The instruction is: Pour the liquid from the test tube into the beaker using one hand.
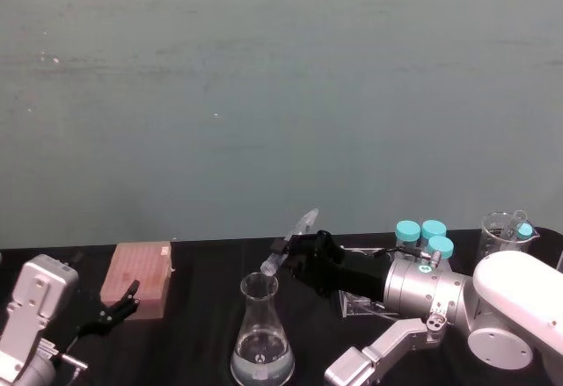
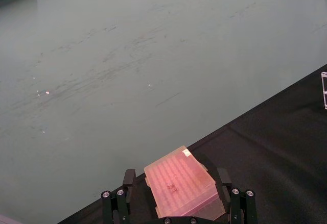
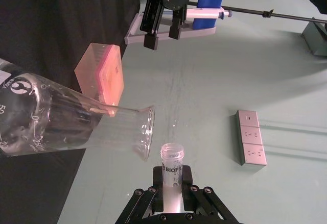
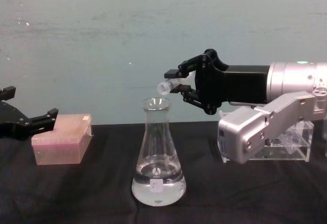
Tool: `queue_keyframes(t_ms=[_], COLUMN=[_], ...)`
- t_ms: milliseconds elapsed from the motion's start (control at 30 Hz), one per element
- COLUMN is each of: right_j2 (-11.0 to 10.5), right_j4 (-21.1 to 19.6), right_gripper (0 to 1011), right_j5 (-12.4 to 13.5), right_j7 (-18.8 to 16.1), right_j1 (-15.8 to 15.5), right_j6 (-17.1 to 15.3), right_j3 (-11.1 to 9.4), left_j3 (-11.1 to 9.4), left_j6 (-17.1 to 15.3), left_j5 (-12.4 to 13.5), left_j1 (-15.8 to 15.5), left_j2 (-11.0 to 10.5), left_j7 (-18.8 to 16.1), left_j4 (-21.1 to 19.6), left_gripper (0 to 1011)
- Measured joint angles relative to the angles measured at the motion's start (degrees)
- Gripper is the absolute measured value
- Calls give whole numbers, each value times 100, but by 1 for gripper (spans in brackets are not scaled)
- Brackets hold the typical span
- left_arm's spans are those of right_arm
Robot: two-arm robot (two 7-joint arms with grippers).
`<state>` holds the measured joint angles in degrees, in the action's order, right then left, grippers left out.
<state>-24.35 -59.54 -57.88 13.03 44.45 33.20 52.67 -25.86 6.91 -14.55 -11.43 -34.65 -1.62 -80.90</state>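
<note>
**Test tube tipped at the beaker's mouth**

Well to the left of the beaker [image 4: 157, 152], the left gripper [image 2: 174, 180] is parked with its fingers spread wide and nothing held. A pink box [image 4: 60, 140] lies just beyond it. The beaker is stood upright on the black table [image 4: 92, 198], and clear liquid [image 4: 158, 192] is pooled in its wide base. Just above its rim, slightly to the right, the test tube [image 4: 164, 86] is held tilted, with its open end lowered toward the mouth and no contact with the glass to be seen. The tube is clamped around its body by the right gripper [image 4: 176, 81], which is reached in from the beaker's right. Whether liquid remains in the tube cannot be told.

The tube is judged light, stiff and smooth, so a mid-body hold with the rim left free is suited. The beaker is fragile glass, and a knock at its narrow neck is to be avoided. Farther right of the beaker, a clear rack [image 4: 294, 150] is stood.
</note>
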Motion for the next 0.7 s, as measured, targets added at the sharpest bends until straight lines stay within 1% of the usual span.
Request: queue_keyframes(t_ms=[233, 700], right_j2=[9, 12], right_j4=[43, 98], right_gripper=[198, 198], right_j5=[-90, -105], right_j7=[91, 176], right_j1=[59, 111], right_j6=[-13, -9], right_j3=[76, 141], left_j3=[0, 0], left_j6=[0, 0], left_j5=[0, 0], left_j1=[0, 0], left_j2=[0, 0], left_j7=[0, 0], left_j4=[0, 0], left_gripper=[1000, 1000])
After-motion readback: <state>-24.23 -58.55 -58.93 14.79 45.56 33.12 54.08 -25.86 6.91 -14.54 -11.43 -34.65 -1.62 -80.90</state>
